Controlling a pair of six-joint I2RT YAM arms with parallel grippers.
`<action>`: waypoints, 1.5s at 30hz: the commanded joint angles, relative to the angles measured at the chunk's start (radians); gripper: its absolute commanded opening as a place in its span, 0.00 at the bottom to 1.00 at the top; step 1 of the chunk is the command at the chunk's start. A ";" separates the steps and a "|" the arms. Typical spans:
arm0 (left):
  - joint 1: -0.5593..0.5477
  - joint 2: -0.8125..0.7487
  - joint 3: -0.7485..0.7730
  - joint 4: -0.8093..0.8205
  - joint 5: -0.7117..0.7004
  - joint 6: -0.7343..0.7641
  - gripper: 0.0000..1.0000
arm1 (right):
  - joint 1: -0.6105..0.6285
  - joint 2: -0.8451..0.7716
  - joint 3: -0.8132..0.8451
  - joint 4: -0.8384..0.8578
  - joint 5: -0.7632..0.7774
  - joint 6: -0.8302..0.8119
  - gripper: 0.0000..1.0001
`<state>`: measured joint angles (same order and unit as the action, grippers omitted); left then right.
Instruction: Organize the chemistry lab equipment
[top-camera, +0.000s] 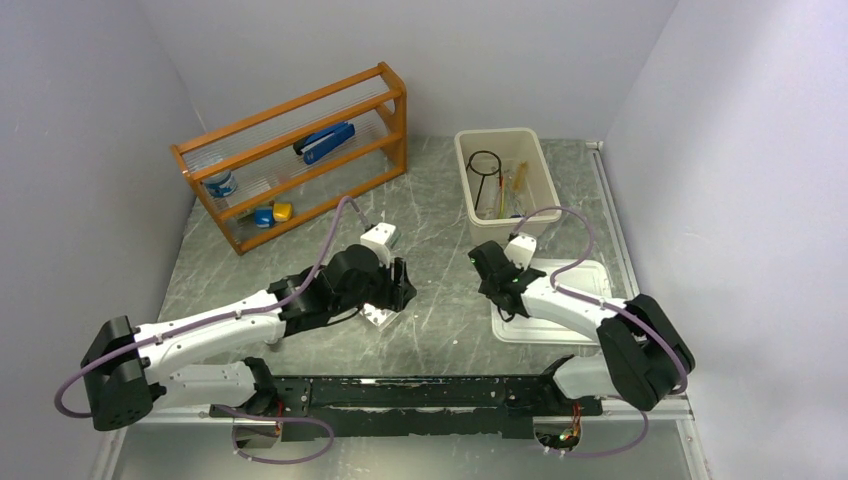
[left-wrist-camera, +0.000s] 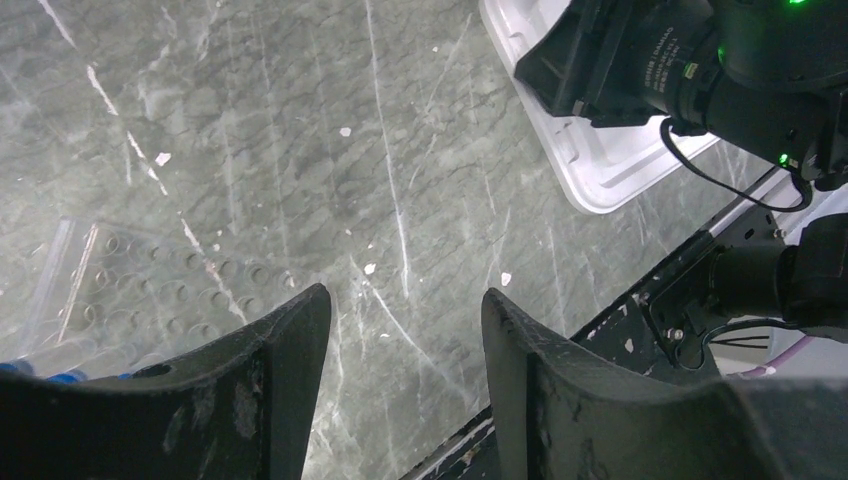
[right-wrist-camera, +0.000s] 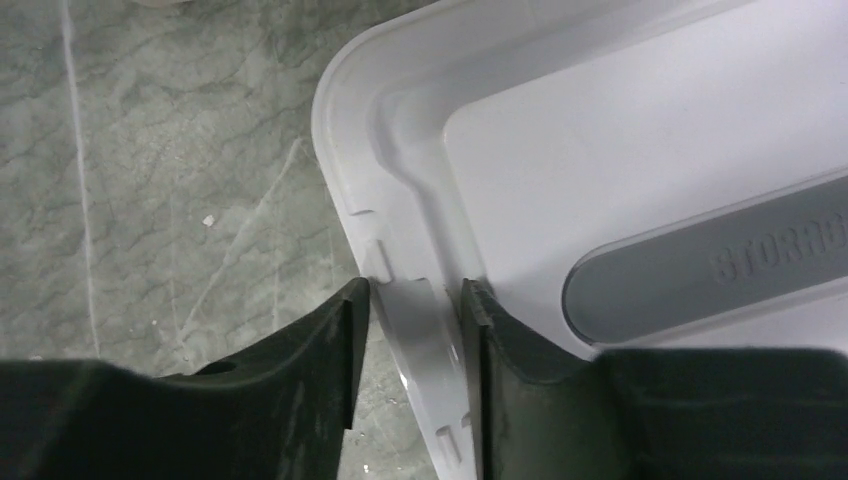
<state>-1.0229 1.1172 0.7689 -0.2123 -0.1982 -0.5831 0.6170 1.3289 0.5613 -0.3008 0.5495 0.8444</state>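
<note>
right claw (right-wrist-camera: 415, 330) is closing to nip the flat white plastic lid (right-wrist-camera: 600, 150) by its thin rim, so it may slip; left claw (left-wrist-camera: 405, 340) gapes empty.

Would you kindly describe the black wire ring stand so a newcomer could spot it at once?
At the table's far right, beyond the white lid, stands a beige bin. The black wire ring stand lies inside toward its left side: the only dark loop among pale, thin pieces.

Even, bright light; soft shadows; near wrist-view foregrounds blur.
</note>
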 joint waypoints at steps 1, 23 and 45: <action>0.006 0.034 -0.027 0.076 0.062 -0.027 0.61 | -0.009 0.051 -0.018 0.014 -0.080 0.004 0.48; 0.003 0.285 -0.166 0.525 0.291 -0.279 0.71 | -0.014 -0.215 0.046 -0.099 -0.120 -0.008 0.24; -0.058 0.633 -0.048 1.015 0.480 -0.471 0.48 | -0.018 -0.457 0.002 -0.056 -0.274 0.074 0.24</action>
<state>-1.0744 1.7458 0.6716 0.7197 0.2523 -1.0401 0.6041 0.9062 0.5861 -0.3820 0.3008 0.8959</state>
